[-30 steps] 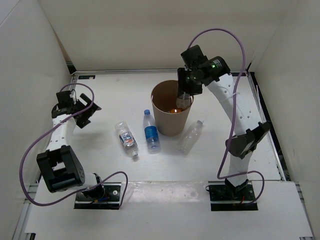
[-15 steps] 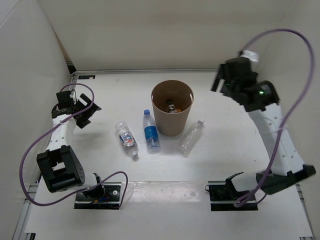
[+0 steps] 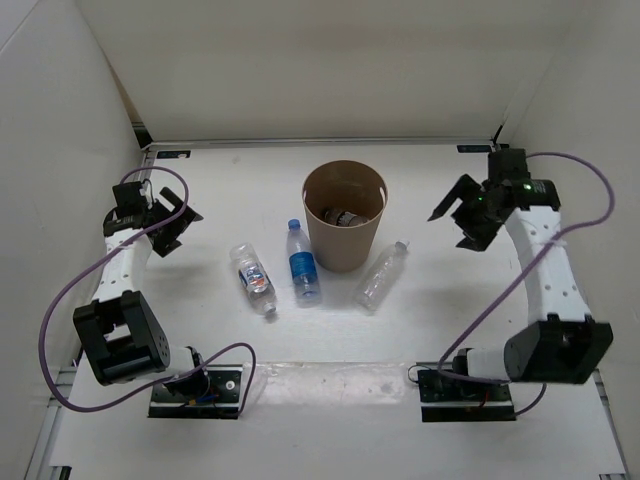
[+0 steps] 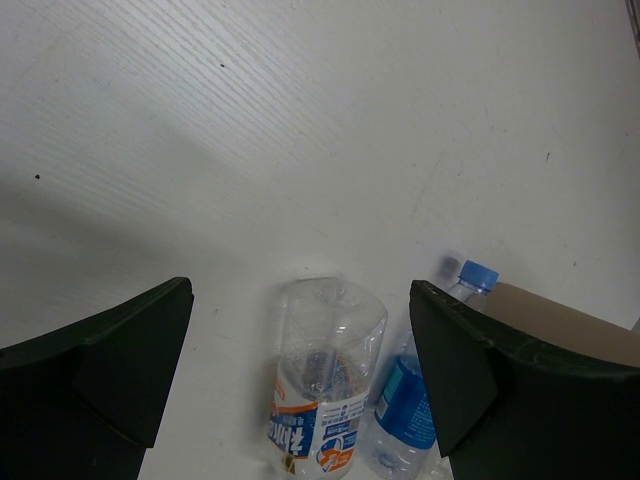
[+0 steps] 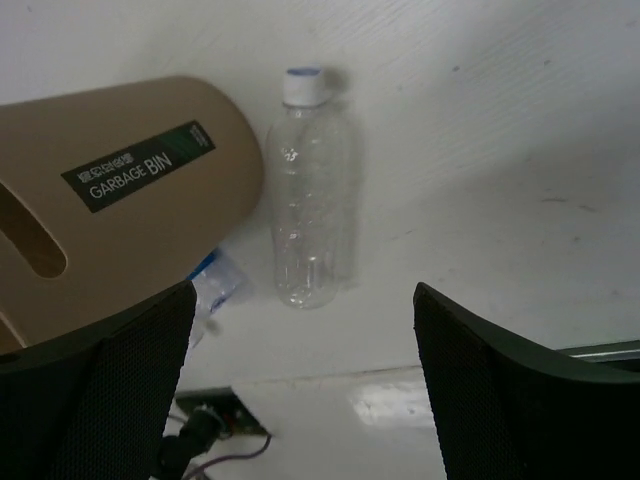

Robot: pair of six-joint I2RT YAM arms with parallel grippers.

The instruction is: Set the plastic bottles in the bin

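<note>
The tan bin stands mid-table, with a short bottle lying inside it. Left of it lie a white-and-blue-labelled bottle and a blue-labelled bottle. A plain clear bottle lies at the bin's right foot. My left gripper hangs open at the far left, well away from the bottles. Its wrist view shows the labelled bottle and the blue-labelled one ahead of the open gripper. My right gripper is open and empty, right of the bin. Its view shows the plain bottle beside the bin.
White walls close in the table on the left, back and right. The arm bases sit at the near edge, with purple cables looping off both arms. A mounting plate and cable show low in the right wrist view.
My right gripper opened over the bin and the short bottle dropped in. That arm then swung away to the right and came down. The left arm has not moved.
</note>
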